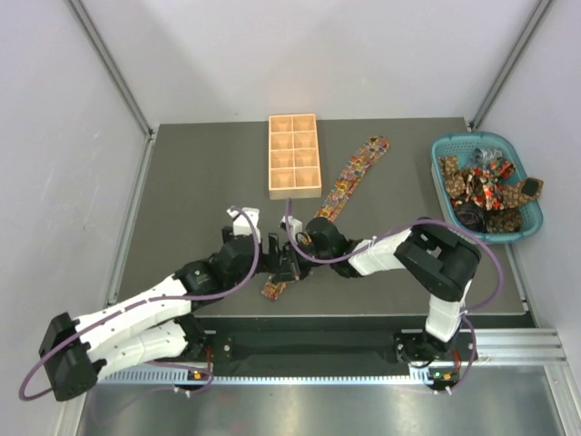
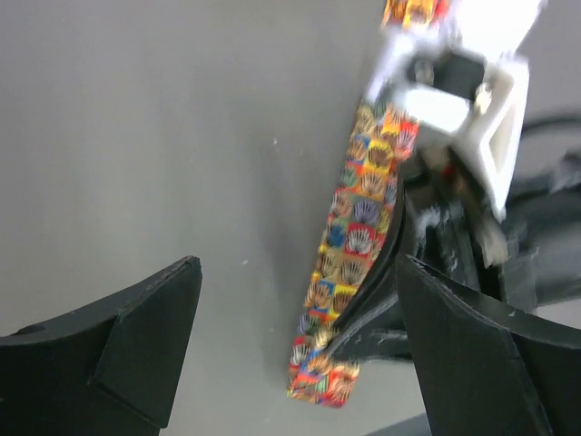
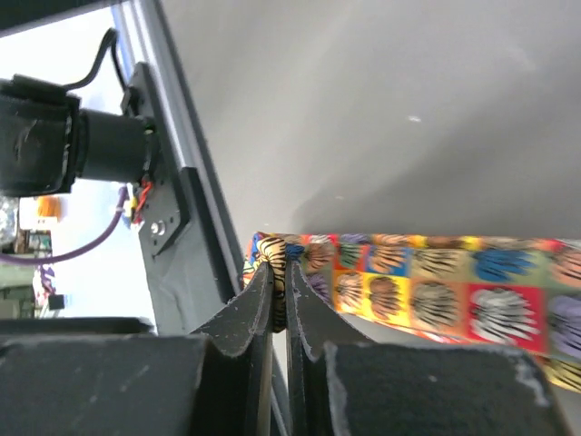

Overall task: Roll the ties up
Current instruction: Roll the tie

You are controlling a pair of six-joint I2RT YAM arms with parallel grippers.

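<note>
Here, one tie point(image 1: 349, 182) lies stretched flat and slantwise across the dark tabletop point(image 1: 200, 200). Its wider end is far out, just right of the wooden tray point(image 1: 271, 154), and its narrow end is close to the near edge between the two arms. The right pincer point(image 3: 280, 272) has its fingers pressed together on the cloth right by that narrow end. The left pincer point(image 2: 296, 261) stands wide apart, holds nothing, and hovers over the same stretch of the tie. The tie looks light, thin and limp, with a smooth and probably slippery face. It will likely fold or slide rather than hold any shape, and a roll would loosen unless it is kept pinched. The narrow end seems the sensible place to take hold, gripping across the full width so the first turn starts square, with the other pincer steadying the strip just ahead. By count there is one tie laid out, one tray of eight compartments, and one teal basket point(image 1: 434, 168) at the right. The basket holds a tangled heap of more ties point(image 1: 486, 186), too jumbled to number.
</note>
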